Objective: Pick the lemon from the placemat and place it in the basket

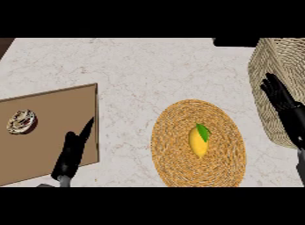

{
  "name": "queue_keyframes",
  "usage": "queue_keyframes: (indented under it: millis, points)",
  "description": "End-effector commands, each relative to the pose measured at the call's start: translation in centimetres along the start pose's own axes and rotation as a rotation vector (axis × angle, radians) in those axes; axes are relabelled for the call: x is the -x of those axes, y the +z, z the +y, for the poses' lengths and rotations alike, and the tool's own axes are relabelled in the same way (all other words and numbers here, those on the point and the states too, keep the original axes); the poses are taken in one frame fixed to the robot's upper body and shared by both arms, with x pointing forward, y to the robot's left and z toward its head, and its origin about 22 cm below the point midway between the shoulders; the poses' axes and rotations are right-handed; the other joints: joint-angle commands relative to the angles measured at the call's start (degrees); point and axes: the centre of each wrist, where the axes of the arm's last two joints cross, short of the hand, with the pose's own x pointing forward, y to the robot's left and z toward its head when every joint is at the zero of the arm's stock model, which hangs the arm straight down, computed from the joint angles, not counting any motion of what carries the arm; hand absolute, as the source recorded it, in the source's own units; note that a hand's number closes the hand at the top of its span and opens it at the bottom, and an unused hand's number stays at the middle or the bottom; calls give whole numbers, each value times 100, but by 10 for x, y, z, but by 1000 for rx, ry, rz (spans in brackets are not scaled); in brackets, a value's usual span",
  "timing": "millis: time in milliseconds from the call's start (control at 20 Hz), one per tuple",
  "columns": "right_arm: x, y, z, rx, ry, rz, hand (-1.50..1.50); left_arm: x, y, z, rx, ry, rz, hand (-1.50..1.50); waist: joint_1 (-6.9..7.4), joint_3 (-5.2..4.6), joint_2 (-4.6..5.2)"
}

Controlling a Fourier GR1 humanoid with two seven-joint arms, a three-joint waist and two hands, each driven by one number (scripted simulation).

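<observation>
Both hands are open with fingers straight: left hand over the edge of a brown board carrying a doughnut, right hand against the wicker basket. Lemon, leaf attached, lies centred on the round woven placemat on the marble bench, between the hands, touched by neither.

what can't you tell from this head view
- Basket: interior unseen; the view's right edge cuts it off, and the right hand covers part of its wall.
- Left hand: wrist cut off at the view's lower edge.
</observation>
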Motion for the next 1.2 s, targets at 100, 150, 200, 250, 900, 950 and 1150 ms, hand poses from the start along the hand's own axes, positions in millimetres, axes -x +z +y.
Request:
queue_keyframes:
  millis: [100,150,200,250,900,950,1150]
  points:
    - [-19,-3,2,-21,-35,-38,150,-73,0,21,47,-90,-278,0,94,157,15]
    - [-26,-9,12,-54,-64,-53,150,-87,-2,12,67,-102,-368,0,159,153,5]
    - [-26,-10,14,-38,-69,-57,150,-103,-3,9,70,-132,-447,0,210,157,6]
    - [-25,-10,15,-51,-86,-63,150,-129,-3,13,79,-161,-535,0,241,166,3]
    - [-81,1,157,58,386,-212,-150,-113,5,62,7,-115,-531,0,-108,123,-49]
    - [-88,-5,154,87,457,-215,-150,-112,1,53,16,-101,-526,0,-138,123,-28]
    - [-124,-2,122,147,710,-128,-150,-104,4,53,-7,-97,-508,0,-230,112,-69]
